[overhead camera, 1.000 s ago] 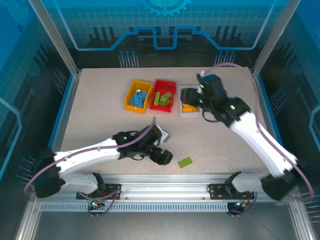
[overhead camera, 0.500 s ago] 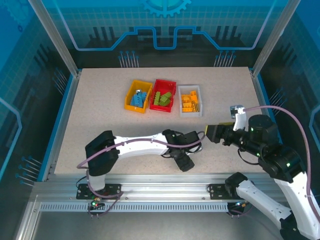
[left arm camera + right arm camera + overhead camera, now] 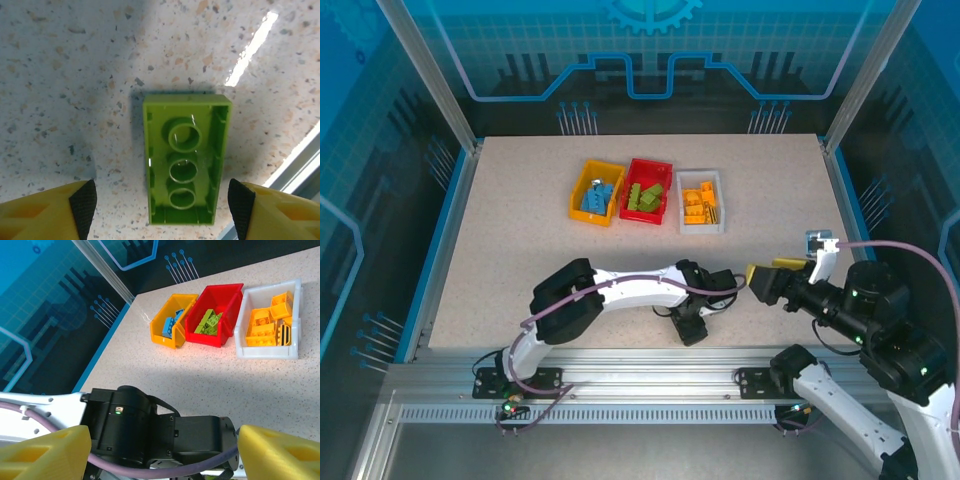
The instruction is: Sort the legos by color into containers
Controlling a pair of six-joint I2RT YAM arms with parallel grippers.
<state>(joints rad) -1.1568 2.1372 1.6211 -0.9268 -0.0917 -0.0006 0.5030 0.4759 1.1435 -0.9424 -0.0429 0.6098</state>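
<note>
Two grippers: both over the front part of the table, right of its centre, the left one low and the right one high up.
left gripper: points straight down at the tabletop with its jaws apart. The black pads stand one on each side of the green brick, and a strip of bare table shows between each pad and the brick.
green brick: lies flat on the table, upside down, its hollow underside and three round tubes facing up. It sits just beside the front rail, between the left gripper's fingers.
right gripper: held roughly level, facing the black wrist of the left arm. Its yellow fingers are spread wide with nothing held between them.
three bins: set side by side in a row farther back on the table, well apart from both grippers.
orange bin: leftmost, holds blue bricks.
red bin: in the middle, holds green bricks.
white bin: rightmost, holds yellow-orange bricks.
</note>
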